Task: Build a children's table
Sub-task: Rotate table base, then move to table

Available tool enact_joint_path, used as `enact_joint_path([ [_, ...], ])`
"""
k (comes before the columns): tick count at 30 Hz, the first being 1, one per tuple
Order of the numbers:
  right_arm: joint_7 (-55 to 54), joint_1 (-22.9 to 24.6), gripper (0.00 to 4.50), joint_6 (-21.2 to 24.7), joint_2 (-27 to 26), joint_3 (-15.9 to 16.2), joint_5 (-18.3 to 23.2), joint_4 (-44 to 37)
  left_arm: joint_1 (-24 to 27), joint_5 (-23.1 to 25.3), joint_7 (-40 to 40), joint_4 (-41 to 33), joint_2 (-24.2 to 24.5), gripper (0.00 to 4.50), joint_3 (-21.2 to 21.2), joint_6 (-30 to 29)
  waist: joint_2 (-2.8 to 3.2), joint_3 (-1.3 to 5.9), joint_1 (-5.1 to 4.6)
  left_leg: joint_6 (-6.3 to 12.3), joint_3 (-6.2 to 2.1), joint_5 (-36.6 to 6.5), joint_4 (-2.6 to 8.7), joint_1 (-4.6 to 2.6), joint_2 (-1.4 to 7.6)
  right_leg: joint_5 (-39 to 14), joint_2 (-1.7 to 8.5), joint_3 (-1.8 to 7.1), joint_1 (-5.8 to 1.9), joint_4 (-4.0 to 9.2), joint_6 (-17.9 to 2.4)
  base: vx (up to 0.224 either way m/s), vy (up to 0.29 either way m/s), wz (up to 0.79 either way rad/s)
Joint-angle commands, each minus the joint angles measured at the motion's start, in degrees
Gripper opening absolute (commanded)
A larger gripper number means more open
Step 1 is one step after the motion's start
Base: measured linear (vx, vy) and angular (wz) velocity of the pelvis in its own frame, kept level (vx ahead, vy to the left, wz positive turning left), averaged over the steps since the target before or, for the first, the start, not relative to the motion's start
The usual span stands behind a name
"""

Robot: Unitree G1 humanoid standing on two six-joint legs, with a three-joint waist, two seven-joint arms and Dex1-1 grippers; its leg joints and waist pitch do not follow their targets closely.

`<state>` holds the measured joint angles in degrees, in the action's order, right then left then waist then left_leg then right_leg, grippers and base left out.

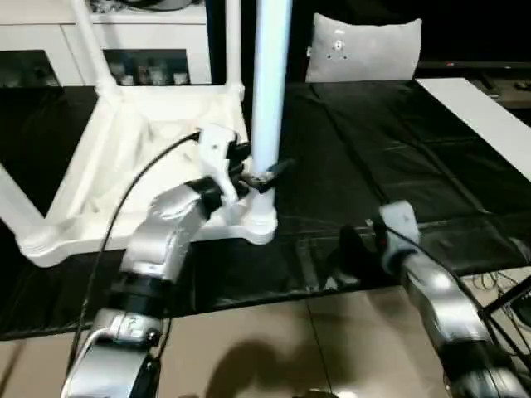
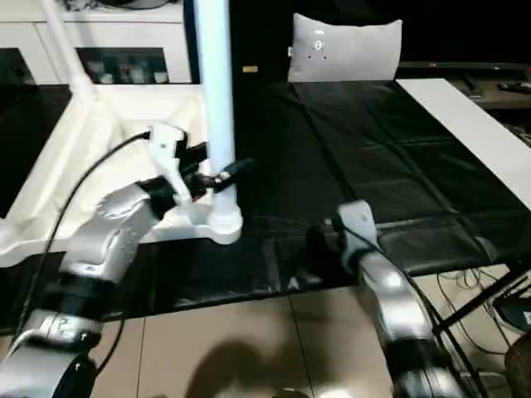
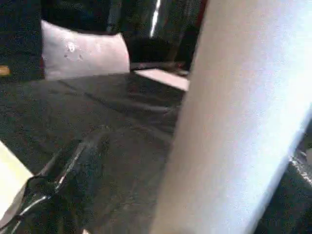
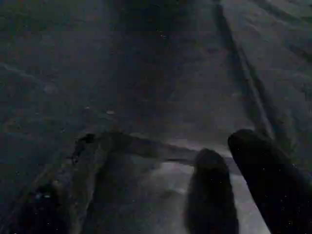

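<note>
From my remote seat: nearest, my right gripper (image 1: 353, 253) hangs spread wide and empty over the black, creased mat (image 1: 390, 182) by its front edge. My left gripper (image 1: 257, 176), fingers wide apart, straddles a smooth tapered white leg (image 1: 270, 91) standing upright in the near corner socket of the upturned ribbed tabletop (image 1: 124, 157). Open mat stretches rightward. Farther back, a grey-white cushion-like panel (image 1: 365, 50) and a white cabinet (image 1: 50, 37).
</note>
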<state>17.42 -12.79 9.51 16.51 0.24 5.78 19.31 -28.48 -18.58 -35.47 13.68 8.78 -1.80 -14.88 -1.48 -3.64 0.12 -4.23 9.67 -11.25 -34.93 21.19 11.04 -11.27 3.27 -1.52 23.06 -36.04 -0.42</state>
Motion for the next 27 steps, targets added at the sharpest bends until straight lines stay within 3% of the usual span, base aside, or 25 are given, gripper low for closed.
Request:
enact_joint_path([
  [1, 1.18, 1.37, 4.5, 1.79, -0.11, -0.67, 2.76, -8.63, 3.23, -0.7, 1.14, -4.38, -0.58, 4.48, -1.39, -1.24, -0.18, 4.14, 0.25, 3.92, 0.07, -7.2, 3.6, 0.12, 1.51, -4.38, 3.02, 2.02, -3.49, 4.28, -12.67, 0.0, 0.0, 0.0],
  [2, 1.9, 2.42, 4.5, 2.84, -0.55, -0.63, 4.43, -11.75, 4.91, -0.71, 2.14, -5.99, -0.58, 4.48, -1.6, -1.64, 0.3, 4.12, 0.34, 3.97, -0.02, -7.69, 3.69, -0.08, 1.64, -4.91, 3.03, 1.98, -3.29, 4.34, -12.63, 0.0, 0.0, 0.0],
  [3, 1.9, 2.42, 4.5, 2.84, -0.55, -0.63, 4.43, -11.75, 4.91, -0.71, 2.14, -5.99, -0.58, 4.48, -1.6, -1.64, 0.17, 4.03, 0.19, 3.88, -0.01, -8.62, 3.82, -0.11, 1.68, -5.94, 2.98, 1.95, -3.22, 4.51, -12.48, 0.0, 0.0, 0.0],
  [4, 1.8, 3.33, 4.5, 3.88, -1.23, -0.81, 5.83, -14.44, 6.56, -0.73, 3.14, -7.69, -0.53, 4.48, -1.68, -2.4, 0.23, 3.72, 0.16, 2.87, 0.0, -11.85, 4.02, -0.38, 1.71, -11.14, 2.93, 1.97, -2.81, 5.0, -11.57, 0.0, 0.0, 0.0],
  [5, 1.3, 4.19, 4.5, 4.43, -1.78, -0.83, 6.15, -16.74, 8.1, -0.73, 3.81, -9.28, -0.38, 4.48, -1.73, -2.93, 0.3, 3.61, 0.13, 2.36, -0.05, -12.85, 4.15, -0.43, 1.72, -12.96, 2.92, 1.96, -2.7, 5.11, -11.1, 0.0, 0.0, 0.0],
  [6, 1.45, 6.38, 4.5, 6.59, -2.04, 0.27, 7.1, -21.97, 12.05, -0.15, 5.94, -13.64, -0.02, 4.48, -1.25, -3.78, 0.29, 3.36, 0.23, 1.53, -0.2, -14.69, 4.38, -0.36, 1.89, -16.06, 3.03, 2.02, -2.64, 5.44, -9.84, 0.0, 0.0, 0.0],
  [8, 0.7, 7.95, 4.5, 8.72, -2.25, 0.78, 7.22, -25.52, 14.99, 0.24, 7.74, -17.27, 0.19, 4.48, -0.38, -4.75, 0.35, 3.38, 0.17, 0.83, -0.39, -15.17, 4.57, -0.32, 2.01, -16.78, 2.94, 2.06, -2.69, 5.35, -9.0, 0.0, 0.0, 0.0],
  [9, 0.18, 9.39, 4.5, 10.53, -2.75, 0.82, 7.56, -28.37, 17.41, 0.75, 8.73, -20.54, 0.33, 4.48, 0.65, -5.68, 0.77, 3.4, 0.05, 0.23, -0.42, -15.82, 4.6, -0.4, 1.69, -17.68, 2.67, 2.04, -2.34, 5.47, -7.99, 0.0, 0.0, 0.0],
  [13, 0.2, 12.92, 4.5, 13.1, -2.71, 2.3, 7.99, -33.49, 23.48, 2.7, 14.05, -27.51, -0.23, 4.48, 3.48, -6.1, 0.57, 3.22, -0.05, -0.4, -0.6, -17.13, 4.78, -0.21, 1.68, -18.5, 2.59, 2.05, -2.14, 5.76, -6.32, 0.0, 0.0, 0.0],
  [17, -0.76, 14.71, 4.5, 16.13, -3.14, 2.84, 8.7, -37.52, 25.75, 4.86, 20.36, -30.47, -2.42, 4.48, 4.87, -5.57, 0.27, 3.18, 0.06, -0.4, -0.61, -16.77, 4.77, -0.18, 1.56, -18.65, 2.58, 2.13, -2.03, 5.95, -5.17, 0.0, 0.0, 0.0],
  [18, -0.82, 14.97, 4.5, 16.28, -3.33, 2.85, 8.91, -38.22, 25.87, 5.4, 21.19, -30.89, -2.45, 4.48, 4.69, -5.72, -0.08, 3.11, 0.0, -0.26, -0.57, -16.67, 4.8, -0.03, 1.56, -18.52, 2.52, 2.13, -2.06, 6.05, -4.85, 0.0, 0.0, 0.0],
  [20, -0.98, 15.18, 4.5, 16.0, -3.67, 2.87, 8.88, -38.85, 25.82, 5.91, 22.71, -31.59, -2.82, 4.48, 4.53, -6.43, 0.03, 3.16, 0.13, -0.43, -0.67, -17.96, 4.85, -0.3, 1.57, -20.44, 2.67, 2.07, -2.1, 5.97, -4.06, 0.0, 0.0, 0.0],
  [21, -1.12, 15.23, 4.5, 16.22, -3.87, 2.94, 8.7, -39.1, 25.49, 7.08, 24.19, -31.92, -3.03, 4.48, 4.31, -7.23, 0.01, 2.92, -0.04, -1.06, -0.84, -23.22, 5.06, -1.18, 1.51, -27.74, 2.55, 1.71, -1.94, 6.51, -2.48, 0.0, 0.0, 0.0],
  [24, -0.96, 14.78, 4.5, 16.64, -3.7, 3.55, 7.95, -38.65, 24.42, 9.14, 24.94, -31.21, -3.02, 4.48, 2.81, -7.34, 0.44, 2.74, -0.38, -0.36, -0.86, -29.49, 4.98, -2.89, 1.04, -35.07, 1.81, 0.73, -2.08, 7.77, -1.83, 0.0, 0.0, 0.0],
  [25, -1.07, 14.64, 4.5, 17.07, -3.67, 3.59, 7.91, -38.7, 24.34, 9.43, 24.87, -31.09, -3.0, 4.48, 2.42, -7.2, 0.4, 2.18, -0.7, 0.26, -0.81, -32.54, 4.9, -3.86, 0.8, -38.53, 1.38, 0.02, -1.86, 8.51, -2.05, 0.0, 0.0, 0.0],
  [26, -1.07, 14.64, 4.5, 17.07, -3.67, 3.59, 7.91, -38.7, 24.34, 9.43, 24.87, -31.09, -3.0, 4.48, 2.42, -7.2, 0.57, 1.6, -1.11, 0.33, -0.92, -36.0, 4.59, -5.33, 0.7, -41.74, 1.2, -0.94, -1.27, 9.42, -2.29, 0.0, 0.0, 0.0],
  [27, -1.04, 14.02, 4.5, 17.22, -3.11, 3.65, 7.32, -38.66, 24.24, 9.66, 25.35, -30.76, -3.33, 4.48, 1.93, -7.58, 0.69, 1.75, -1.66, 0.32, -1.4, -36.9, 4.86, -5.45, 0.82, -40.75, 1.44, -1.46, -2.45, 9.37, -2.43, 0.0, 0.0, 0.0],
])
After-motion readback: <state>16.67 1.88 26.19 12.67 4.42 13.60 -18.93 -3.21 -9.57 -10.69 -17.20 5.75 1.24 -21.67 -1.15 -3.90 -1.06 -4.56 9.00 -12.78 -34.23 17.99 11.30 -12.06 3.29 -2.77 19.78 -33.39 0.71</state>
